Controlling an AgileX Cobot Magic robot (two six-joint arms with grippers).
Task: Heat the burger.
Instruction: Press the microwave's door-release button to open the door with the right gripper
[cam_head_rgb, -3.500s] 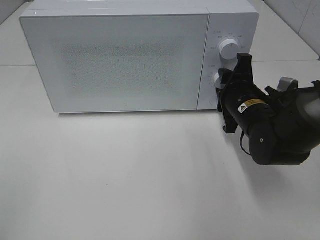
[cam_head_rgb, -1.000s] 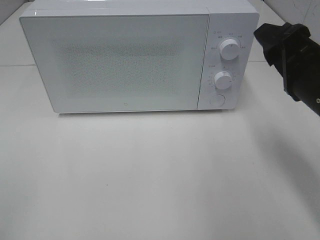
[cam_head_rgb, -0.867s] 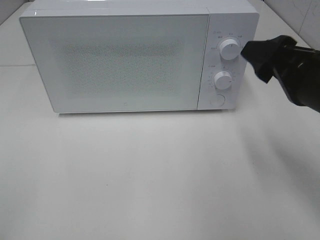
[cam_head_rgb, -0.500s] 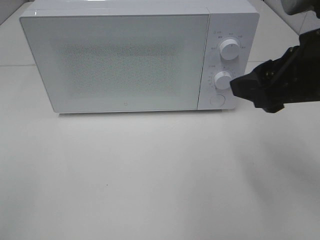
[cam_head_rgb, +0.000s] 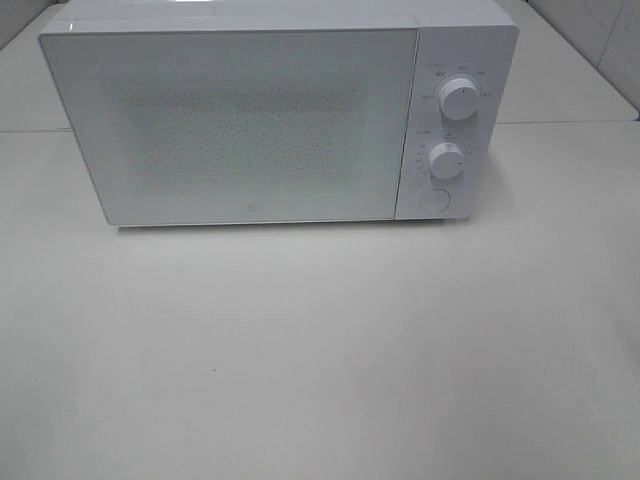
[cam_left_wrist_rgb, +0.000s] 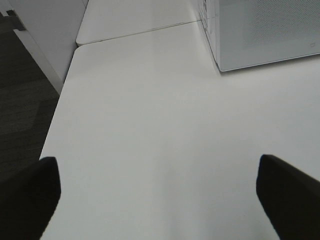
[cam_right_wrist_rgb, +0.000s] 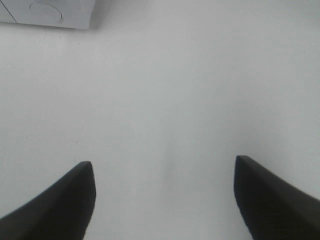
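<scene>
The burger is out of view in every frame. A white microwave (cam_head_rgb: 280, 110) stands at the back of the table with its door shut. A corner of the microwave (cam_left_wrist_rgb: 265, 35) shows in the left wrist view, and its round door button (cam_right_wrist_rgb: 46, 10) shows in the right wrist view. My left gripper (cam_left_wrist_rgb: 160, 192) is open over bare white tabletop, holding nothing. My right gripper (cam_right_wrist_rgb: 162, 200) is open too, over the table just in front of the microwave's lower right corner. Neither arm shows in the high view.
The microwave's panel carries an upper knob (cam_head_rgb: 457, 98), a lower knob (cam_head_rgb: 446, 159) and a round button (cam_head_rgb: 434, 199). In the left wrist view the table's edge (cam_left_wrist_rgb: 57, 120) drops to dark floor (cam_left_wrist_rgb: 22, 105), and a seam (cam_left_wrist_rgb: 135, 34) joins two tabletops.
My right arm drew back from the knobs, up and away to the right, and has left the high view. The microwave stays shut and unmoved.
</scene>
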